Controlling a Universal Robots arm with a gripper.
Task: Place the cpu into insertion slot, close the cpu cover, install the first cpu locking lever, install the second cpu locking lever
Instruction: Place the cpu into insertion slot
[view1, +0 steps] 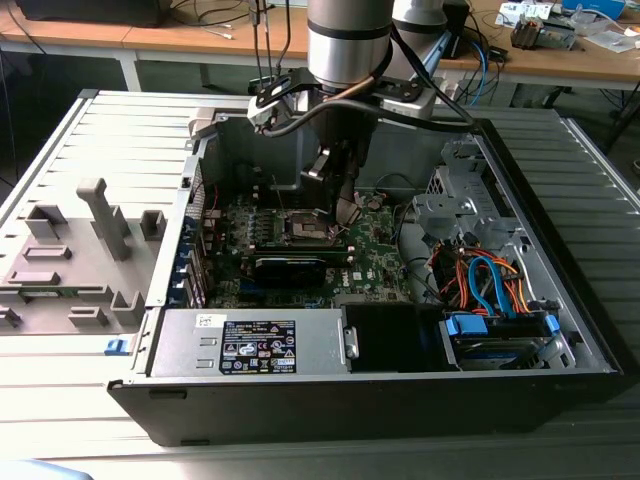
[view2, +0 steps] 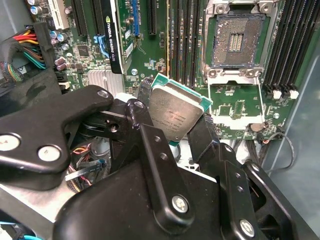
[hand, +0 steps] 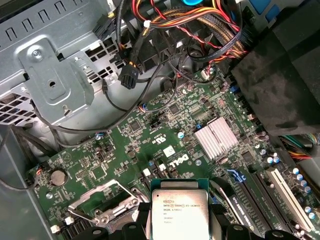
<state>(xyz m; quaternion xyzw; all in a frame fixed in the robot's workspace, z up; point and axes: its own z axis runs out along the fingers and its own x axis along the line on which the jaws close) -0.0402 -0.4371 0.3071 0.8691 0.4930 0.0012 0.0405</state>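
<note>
My gripper (view2: 176, 131) is shut on the cpu (view2: 175, 112), a small square chip with a silvery top and green edge, pinched by its sides between black fingers (view2: 204, 134). The cpu (hand: 180, 216) hangs above the green board, apart from it. In the second wrist view the insertion slot (view2: 235, 42) lies uncovered, dark centre inside a silvery rim. Its cpu cover (view2: 216, 107) is flipped open beside it, the board showing through its window. In the exterior view the gripper (view1: 335, 185) hovers inside the open computer case, just above and beside the insertion slot (view1: 308, 228).
The case walls (view1: 205, 150) surround the green board (view1: 375, 255). A long black block (view1: 290, 268) lies near the slot. A power supply (view1: 250, 345) sits at the front. Bundled cables (view1: 480, 280) and a drive cage (view1: 450, 205) fill the exterior view's right. A silver heatsink (hand: 216, 137) stands on the board.
</note>
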